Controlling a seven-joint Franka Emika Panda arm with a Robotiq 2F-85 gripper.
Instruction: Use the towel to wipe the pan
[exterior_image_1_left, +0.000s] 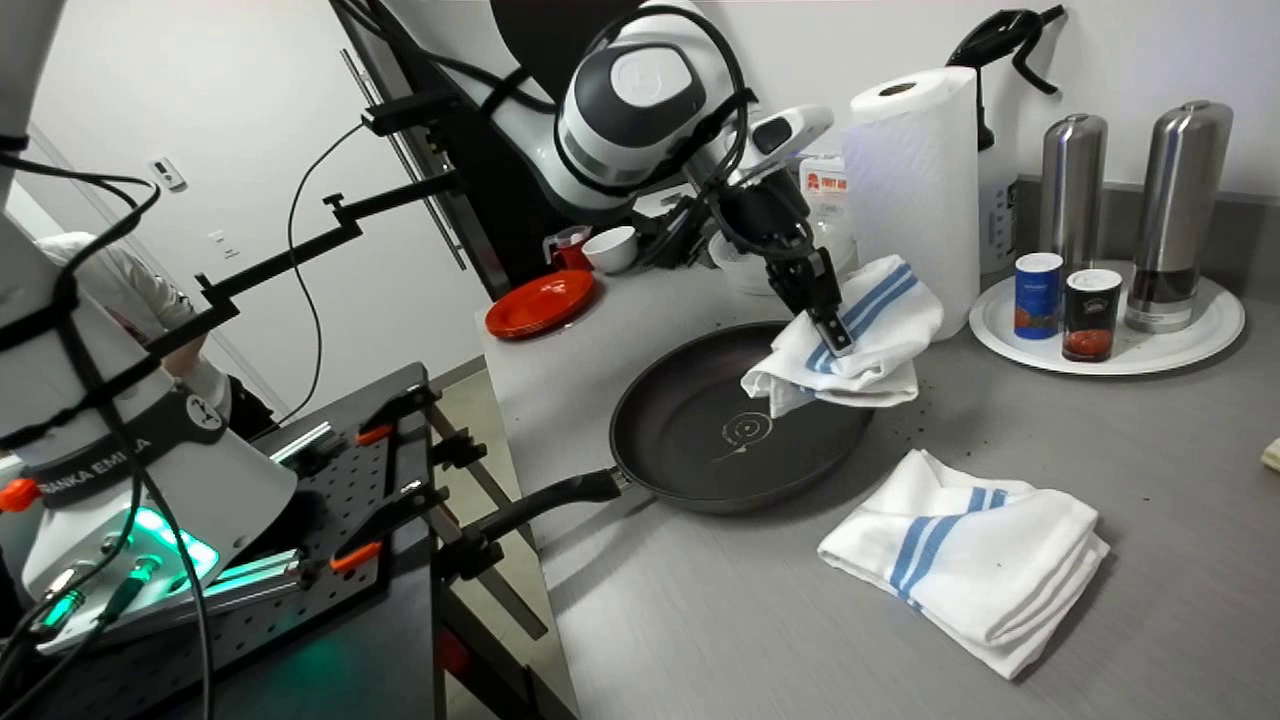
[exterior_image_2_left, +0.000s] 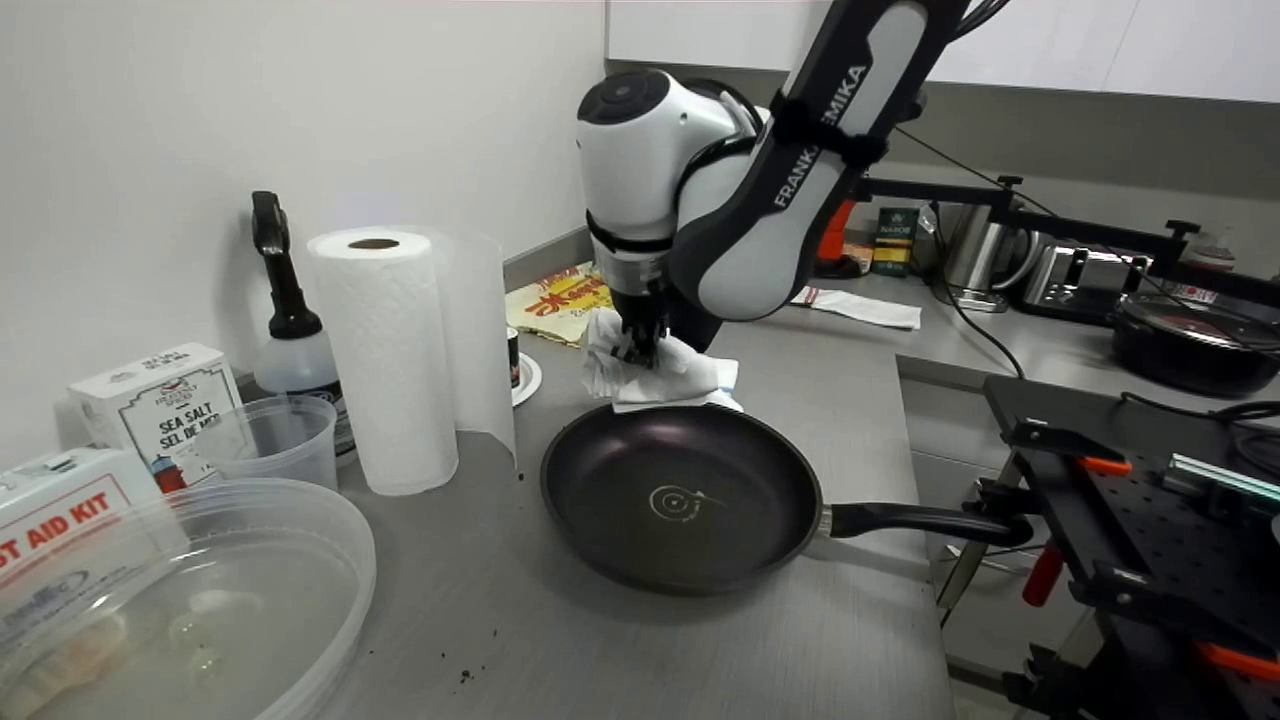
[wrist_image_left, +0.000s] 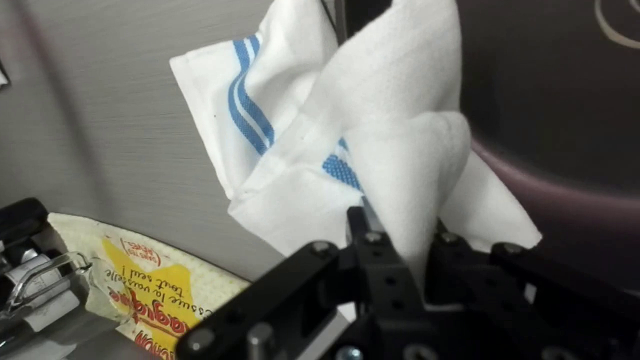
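My gripper (exterior_image_1_left: 836, 335) is shut on a white towel with blue stripes (exterior_image_1_left: 885, 330), bunched between the fingers. The dark frying pan (exterior_image_1_left: 690, 450) lies on the counter, its handle toward the robot base. In both exterior views the held towel (exterior_image_2_left: 690, 378) hangs at the pan's rim (exterior_image_2_left: 680, 560); I cannot tell if it touches. In the wrist view the towel (wrist_image_left: 400, 85) spreads beyond the fingertips (wrist_image_left: 400, 225), with the pan (wrist_image_left: 550, 100) at the right. A second striped towel (exterior_image_1_left: 970, 560) lies folded on the counter beside the pan.
A paper towel roll (exterior_image_1_left: 910, 200) stands close behind the held towel. A white plate (exterior_image_1_left: 1215, 330) holds grinders and small jars. Red plates (exterior_image_1_left: 540, 303), a clear tub (exterior_image_2_left: 340, 600) and a yellow package (wrist_image_left: 155, 280) are around. Dark crumbs (exterior_image_2_left: 465, 676) lie on the counter.
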